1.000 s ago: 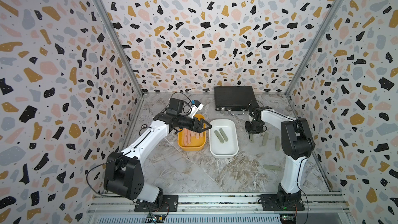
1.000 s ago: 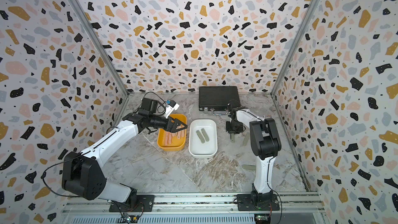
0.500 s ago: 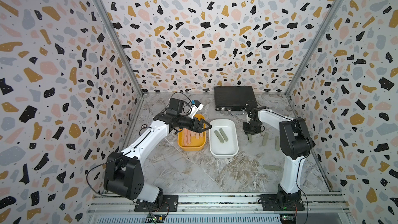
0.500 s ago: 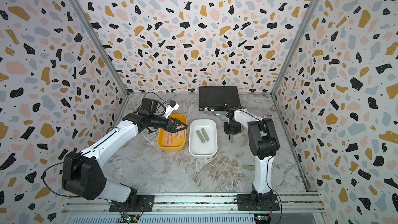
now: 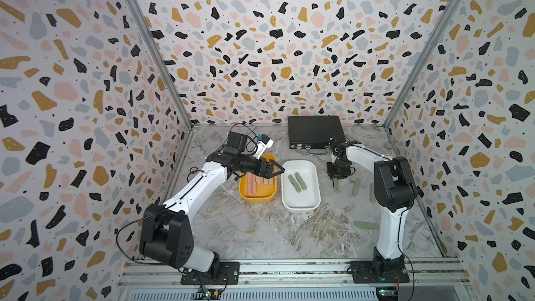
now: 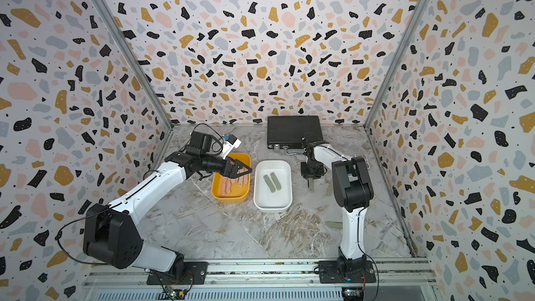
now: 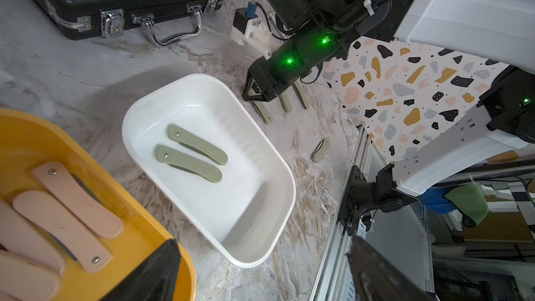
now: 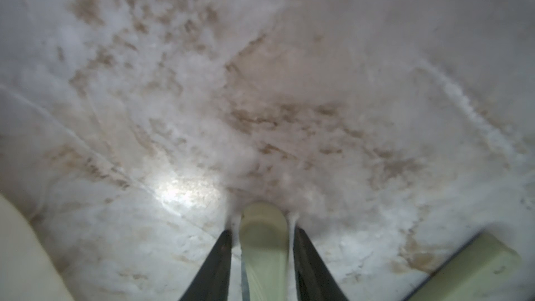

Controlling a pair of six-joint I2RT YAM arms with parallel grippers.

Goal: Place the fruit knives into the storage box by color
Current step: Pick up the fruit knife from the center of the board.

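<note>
Sage-green plastic fruit knife [image 8: 264, 228] should handle light, stiff, slick; right jaws straddle its narrow edges, seemingly not pinching; left jaws gape empty.

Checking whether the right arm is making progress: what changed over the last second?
The right gripper edged slightly toward the white tub; its jaws straddle a green knife on the table, not yet clamped. Left gripper, yellow tub and the knives in the tubs stayed put.

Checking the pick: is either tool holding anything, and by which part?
Nothing looks held. The right tool straddles one rounded end of a green knife, slim gaps either side; the left tool is open, empty.
</note>
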